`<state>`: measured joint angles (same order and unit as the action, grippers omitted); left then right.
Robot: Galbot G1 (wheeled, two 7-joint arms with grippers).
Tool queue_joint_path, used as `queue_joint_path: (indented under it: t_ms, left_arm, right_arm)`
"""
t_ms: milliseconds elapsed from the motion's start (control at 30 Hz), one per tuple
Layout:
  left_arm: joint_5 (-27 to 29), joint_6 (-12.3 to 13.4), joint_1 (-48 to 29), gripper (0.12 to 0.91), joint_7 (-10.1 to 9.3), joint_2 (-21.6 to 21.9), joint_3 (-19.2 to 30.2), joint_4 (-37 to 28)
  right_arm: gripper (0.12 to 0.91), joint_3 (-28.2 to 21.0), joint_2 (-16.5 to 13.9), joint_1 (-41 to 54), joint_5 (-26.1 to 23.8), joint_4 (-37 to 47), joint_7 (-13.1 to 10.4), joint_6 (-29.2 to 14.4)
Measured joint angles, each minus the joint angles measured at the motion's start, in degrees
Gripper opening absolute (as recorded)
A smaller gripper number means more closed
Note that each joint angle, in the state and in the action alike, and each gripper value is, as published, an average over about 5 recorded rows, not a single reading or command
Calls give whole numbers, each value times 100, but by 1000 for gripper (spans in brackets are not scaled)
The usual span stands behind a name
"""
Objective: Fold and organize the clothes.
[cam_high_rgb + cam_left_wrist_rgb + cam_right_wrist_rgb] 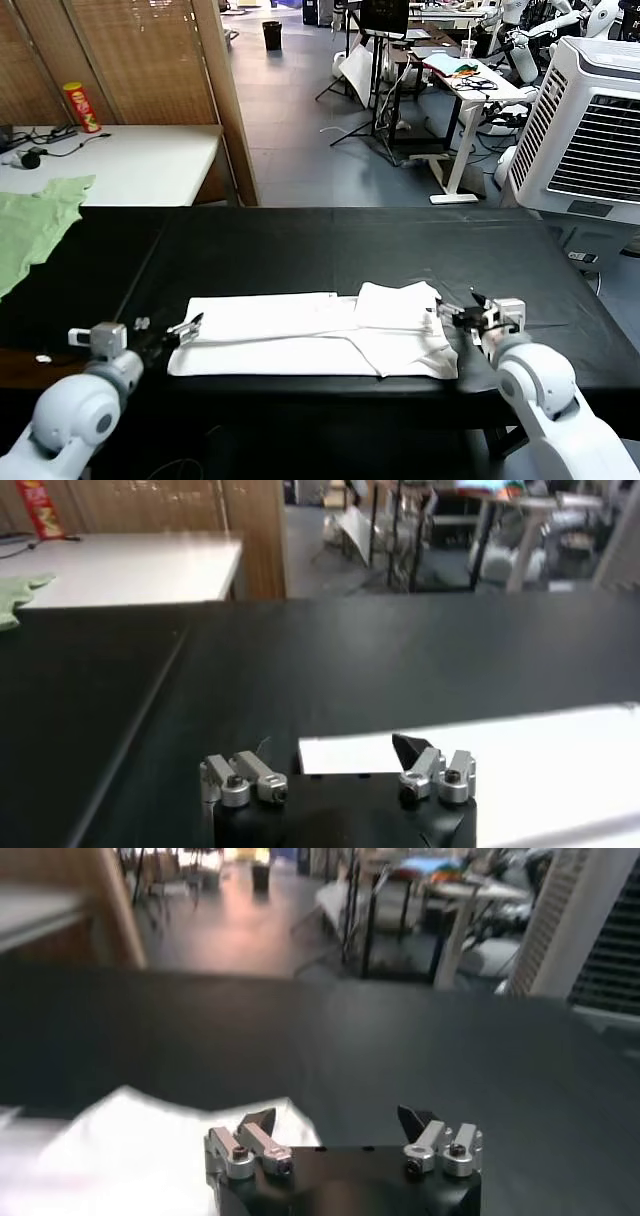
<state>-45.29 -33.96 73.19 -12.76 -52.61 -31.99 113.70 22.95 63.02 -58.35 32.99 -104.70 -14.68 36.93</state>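
Black table (300, 240) fills the mid and lower head view, edge to edge; same dark top takes up most of both wrist views.

White cooler unit (590, 130) w/ louvred front, upper right of head view, behind the table. White side table (130, 165) upper left, w/ a red snack can (82, 107) standing upright on it. Wood slat screen (120, 60) behind that, top left. Pale green garment (35, 225) at left edge, draped partly on the black table, partly off toward the white one; a green corner also shows at far left of left wrist view.

White T-shirt (320, 335) lies flat on the black table, lower centre of head view, folded into a long strip running left-right. Its right end has a bunched, raised fold near centre-right. No print visible from here. In left wrist view the shirt is the white band at lower right (520, 760); in right wrist view it's the blurred white patch at lower left (130, 1148).

Left gripper (165, 335) lower left of head view, just at the shirt's left end, jaws spread wide, nothing betw. them; left wrist view shows one fingertip over the shirt corner, the other over bare table. Right gripper (465, 315) lower right, just beside the shirt's right end, jaws also wide apart & empty; in right wrist view one fingertip sits over the cloth edge.
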Motion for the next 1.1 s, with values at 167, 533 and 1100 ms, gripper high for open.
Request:
queue_joint_path:
  t_ms: [167,533,1100]
  left_arm:
    - [-72,6,-357,798,17,-242,164,-479]
    - [-102,18,-544,658,78,-486,245,-1021]
    - [337,503,-633,127,226,-694,234,-1343]
  right_arm:
    - [798,-222,269,290,-113,461,-6,-20]
    - [669,-415,515,329,-223,749,24,17]
    - [126,-288,803,65,-760,736,-290,-477]
